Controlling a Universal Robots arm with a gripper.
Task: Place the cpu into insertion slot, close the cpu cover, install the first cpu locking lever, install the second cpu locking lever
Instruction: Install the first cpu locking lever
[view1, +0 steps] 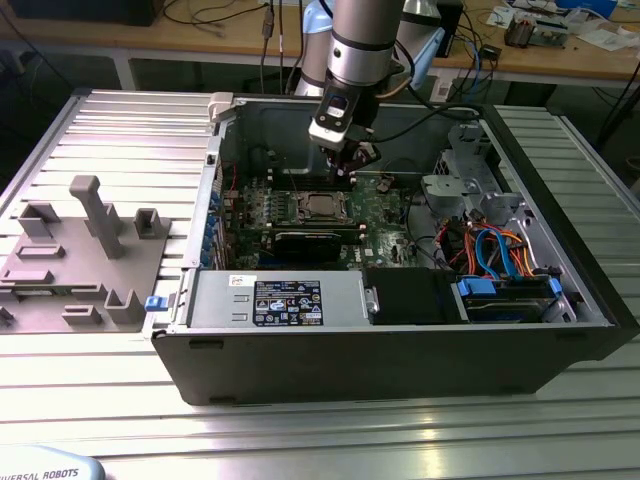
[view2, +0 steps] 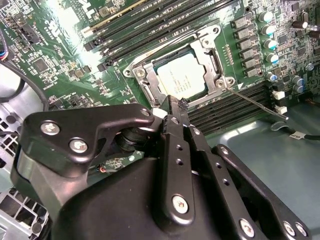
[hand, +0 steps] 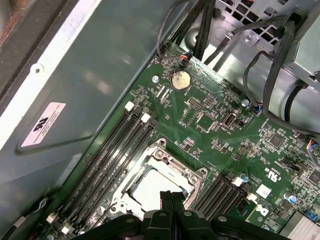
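Note:
The cpu (view2: 182, 75) lies flat in the insertion slot (view2: 134, 71) on the green board, its silver top showing. The cpu cover (view2: 210, 42) lies down around it as a silver frame. In the first wrist view the cpu (hand: 152, 190) and cover (hand: 167, 157) sit just past my fingertips. A thin lever rod (view2: 255, 102) runs from the socket's corner out over the memory slots. My gripper (view2: 178, 104) hovers right by the socket's edge, fingers pressed together with nothing between them. In the exterior view the gripper (view1: 352, 163) hangs above and behind the cpu (view1: 322, 207).
Black memory slots (view2: 150, 25) flank the socket on both sides. A drive cage with cables (view1: 470, 200) stands at the exterior view's right, and the power supply (view1: 285, 300) fills the case front. A grey fixture (view1: 80, 255) lies on the table at the left.

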